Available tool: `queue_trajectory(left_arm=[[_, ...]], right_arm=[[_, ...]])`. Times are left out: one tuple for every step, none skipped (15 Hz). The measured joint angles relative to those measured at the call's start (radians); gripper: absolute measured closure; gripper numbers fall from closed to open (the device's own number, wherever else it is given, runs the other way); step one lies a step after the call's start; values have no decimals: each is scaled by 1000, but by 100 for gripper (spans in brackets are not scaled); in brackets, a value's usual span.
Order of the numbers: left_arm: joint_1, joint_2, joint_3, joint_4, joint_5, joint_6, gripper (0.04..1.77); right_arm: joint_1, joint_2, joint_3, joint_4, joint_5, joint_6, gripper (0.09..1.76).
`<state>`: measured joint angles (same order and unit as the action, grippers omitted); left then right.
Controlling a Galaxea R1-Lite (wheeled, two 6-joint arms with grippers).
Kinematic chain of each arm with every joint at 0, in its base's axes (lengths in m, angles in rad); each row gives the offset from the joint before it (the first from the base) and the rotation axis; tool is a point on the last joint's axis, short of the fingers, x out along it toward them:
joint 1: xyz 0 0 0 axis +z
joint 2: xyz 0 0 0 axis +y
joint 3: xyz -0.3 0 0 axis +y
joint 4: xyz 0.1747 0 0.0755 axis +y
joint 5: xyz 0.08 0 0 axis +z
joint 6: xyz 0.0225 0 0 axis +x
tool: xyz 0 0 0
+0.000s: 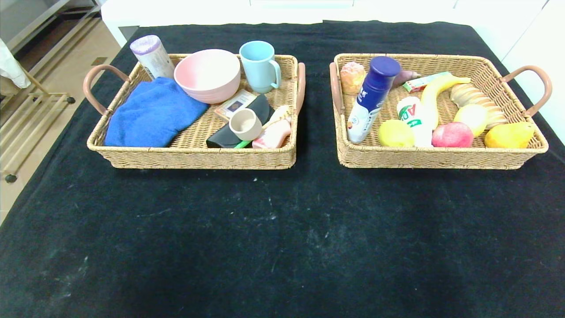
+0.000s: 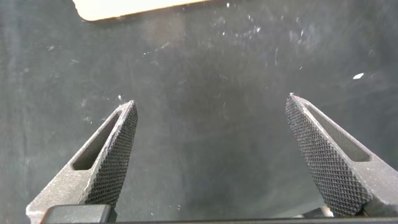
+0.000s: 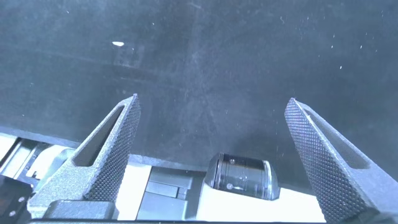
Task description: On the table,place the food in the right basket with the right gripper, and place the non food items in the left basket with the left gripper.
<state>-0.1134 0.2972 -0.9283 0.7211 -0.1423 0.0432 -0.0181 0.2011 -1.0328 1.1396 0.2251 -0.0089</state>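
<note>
Table (image 1: 282, 229) btwn me and the baskets is bare black cloth w/ nothing loose on it, so by my read sorting is basically done.

Left basket (image 1: 194, 157), upper left of head view: blue towel (image 1: 152, 112) at its left, pink bowl (image 1: 207, 75) and blue mug (image 1: 260, 66) along the far side, a roll (image 1: 152, 55) leaning at the far left corner, small beige cup (image 1: 246, 124) sitting on a black case (image 1: 260, 115), a card (image 1: 235, 105) beside it, pink bottle (image 1: 273, 134) near the front right. All non-food, as far as I can tell.

Right basket (image 1: 441, 159), upper right: banana (image 1: 435, 95), lemon (image 1: 396, 133), red apple (image 1: 452, 134), pear (image 1: 508, 135), a pale round fruit (image 1: 473, 118), sliced bread (image 1: 468, 95), a pastry (image 1: 353, 77) in the far left corner, small carton (image 1: 426, 81) at the back, white drink bottle (image 1: 412, 117) lying flat. Tall blue-capped bottle (image 1: 371, 99) leans on the left wall; can't read the label, so can't say food or not. If not, that's the one thing misplaced.

My grippers aren't in head view. Left gripper (image 2: 211, 155) in its wrist view: fingers spread wide, holding nothing, just cloth below. Right gripper (image 3: 211, 155): same, wide apart, empty, over the table edge w/ part of my own base showing under it.

Left to do: prob nothing, barring that bottle.
</note>
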Motion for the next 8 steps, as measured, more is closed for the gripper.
queue_trajectory(left_arm=[[19,-6,-18,-2,-3,-1,9],[48,-10,-31,-5,-24,-2,9],[77,-17,-40,-5,-67,-2,9],[96,-29,-40,-3,-86,-2,9],[104,-49,-20,-2,-94,-2,9],[108,-75,10,-5,-98,-2,9],[110,-109,49,-6,-101,-1,9],[110,-140,86,-13,-105,0,9]], right_arm=[[1,-7,8,-3,-1,0,15],[1,-13,14,-3,-1,0,15],[1,-17,24,-5,-2,0,15],[3,-25,39,-7,-3,0,15],[5,-35,56,-10,-5,-1,15],[6,-51,78,-23,-7,-1,15],[8,-71,103,-50,-7,-1,15],[9,-96,137,-90,-7,-6,15]])
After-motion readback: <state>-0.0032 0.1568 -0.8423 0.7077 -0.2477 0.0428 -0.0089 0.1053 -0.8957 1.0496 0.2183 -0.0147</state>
